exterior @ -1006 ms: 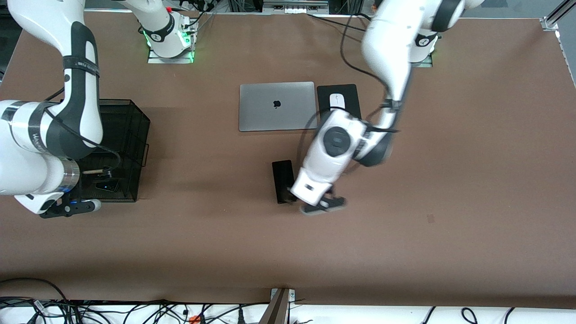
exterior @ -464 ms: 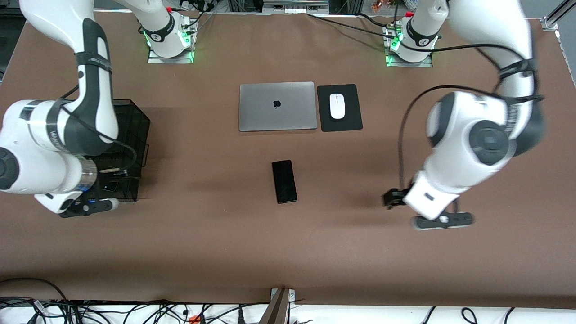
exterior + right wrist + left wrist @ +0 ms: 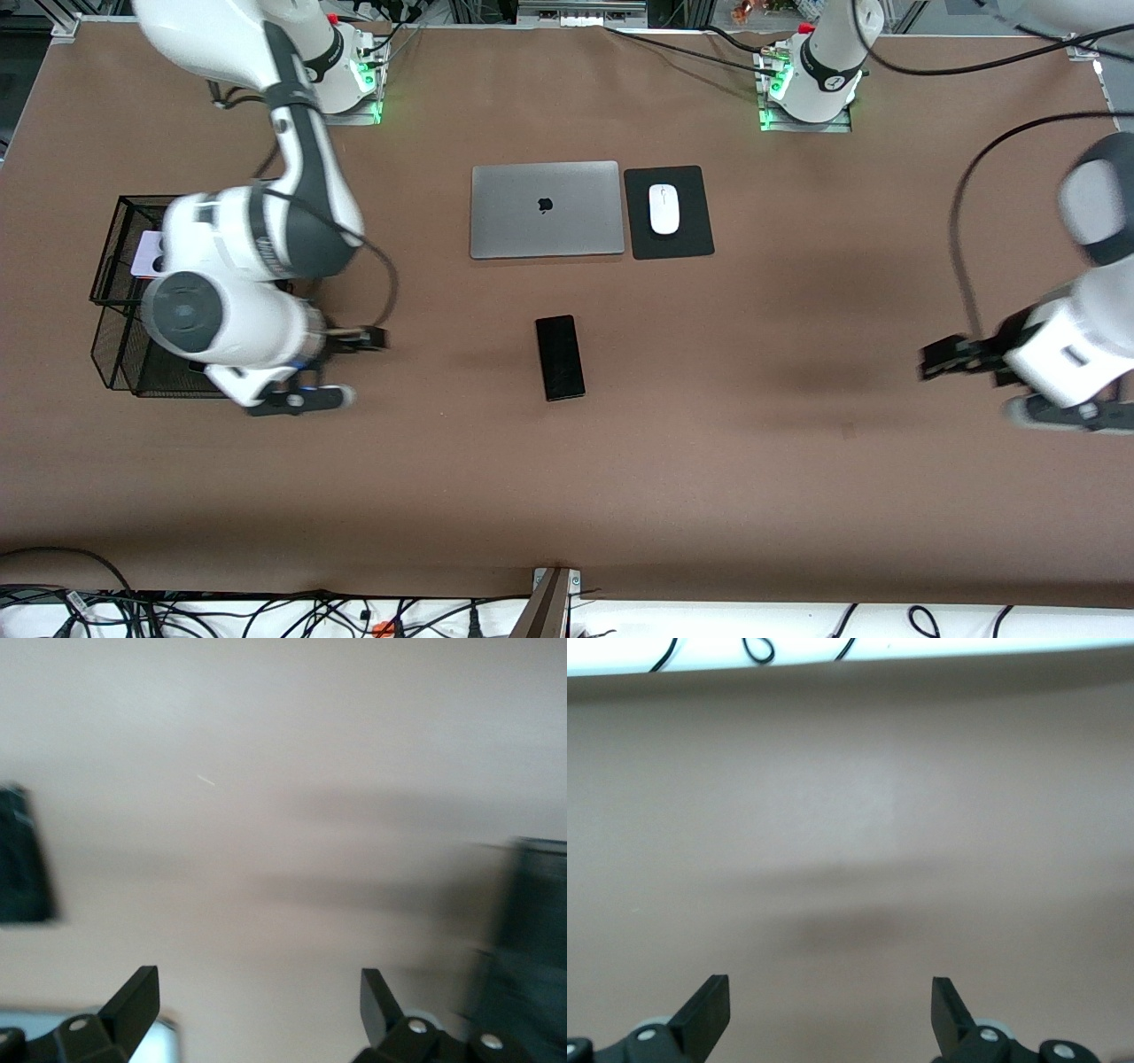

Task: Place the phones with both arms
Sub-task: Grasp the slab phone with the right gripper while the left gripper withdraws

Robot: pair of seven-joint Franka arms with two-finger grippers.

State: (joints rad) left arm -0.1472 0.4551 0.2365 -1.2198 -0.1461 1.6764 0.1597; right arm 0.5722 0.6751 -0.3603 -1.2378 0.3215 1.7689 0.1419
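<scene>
so the long black phone [image 3: 560, 357] lay flat on bare table, a bit nearer the front camera than the laptop [image 3: 545, 209], with nobody touching it. our right gripper [image 3: 301, 399] hung over the table between the wire basket [image 3: 115, 266] and that phone, jaws wide apart and empty. the white-lilac phone [image 3: 146, 254] already sat in the basket. our left gripper [image 3: 830, 1014] was way out toward the left arm's end from the laptop, also spread open with nothing in it, still moving. we figured we were at the reach step; next we'd need to centre the right gripper over the phone's narrow width, drop and pinch.
</scene>
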